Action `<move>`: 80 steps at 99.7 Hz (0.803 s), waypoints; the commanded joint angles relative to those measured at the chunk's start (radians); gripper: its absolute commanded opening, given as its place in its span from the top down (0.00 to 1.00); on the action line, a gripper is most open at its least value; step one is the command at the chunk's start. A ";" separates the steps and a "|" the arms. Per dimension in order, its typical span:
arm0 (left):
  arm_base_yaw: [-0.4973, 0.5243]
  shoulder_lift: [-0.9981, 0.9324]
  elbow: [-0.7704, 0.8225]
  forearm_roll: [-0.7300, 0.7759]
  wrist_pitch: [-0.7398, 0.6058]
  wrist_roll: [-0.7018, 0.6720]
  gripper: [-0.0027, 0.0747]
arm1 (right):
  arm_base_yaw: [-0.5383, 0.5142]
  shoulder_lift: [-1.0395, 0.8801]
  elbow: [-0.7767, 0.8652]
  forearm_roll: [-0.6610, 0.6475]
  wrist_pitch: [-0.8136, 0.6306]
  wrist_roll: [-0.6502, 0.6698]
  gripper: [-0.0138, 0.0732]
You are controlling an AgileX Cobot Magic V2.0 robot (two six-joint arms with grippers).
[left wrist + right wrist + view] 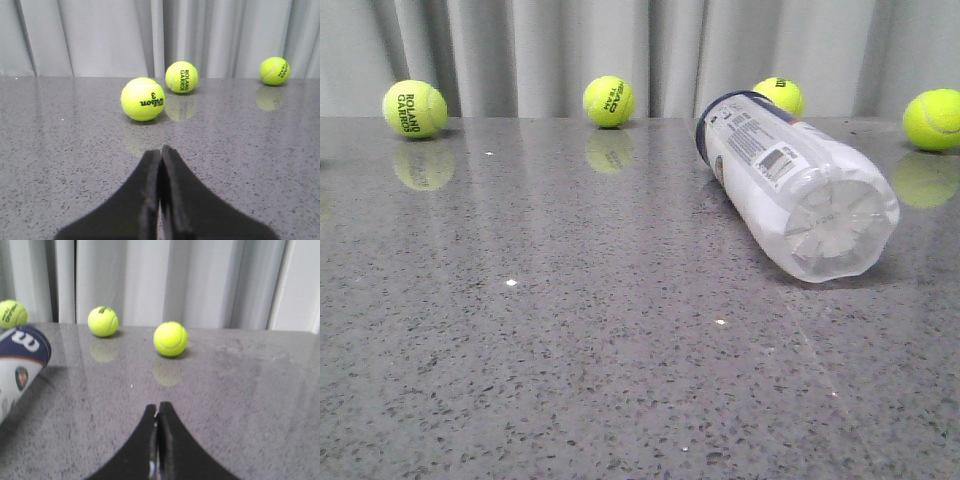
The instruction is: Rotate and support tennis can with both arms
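Lying on its side: the tennis can (790,185), right of centre on the grey speckled table (570,350), ribbed base toward the near right, navy band toward the far left.
Left gripper (160,155): fingers pressed together, holding nothing, apart from the can.
Right gripper (157,410): fingers pressed together, holding nothing; can just at its view's edge.
Far edge: yellow tennis balls (415,109) before a curtain.

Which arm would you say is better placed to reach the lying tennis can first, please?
Probably the right: the tennis can shows beside the shut right gripper; the left gripper sees only balls.
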 commanded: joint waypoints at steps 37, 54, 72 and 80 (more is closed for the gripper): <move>0.001 -0.032 0.044 -0.004 -0.074 -0.001 0.99 | -0.005 0.303 -0.478 -0.001 0.401 -0.002 0.90; 0.001 -0.032 0.044 -0.004 -0.074 -0.001 0.99 | -0.005 0.478 -0.620 0.063 0.479 -0.002 0.81; 0.001 -0.032 0.044 -0.004 -0.074 -0.001 0.99 | -0.005 0.614 -0.729 0.102 0.512 -0.018 0.46; 0.001 -0.032 0.044 -0.004 -0.074 -0.001 0.99 | -0.005 0.661 -0.759 0.105 0.514 -0.036 0.27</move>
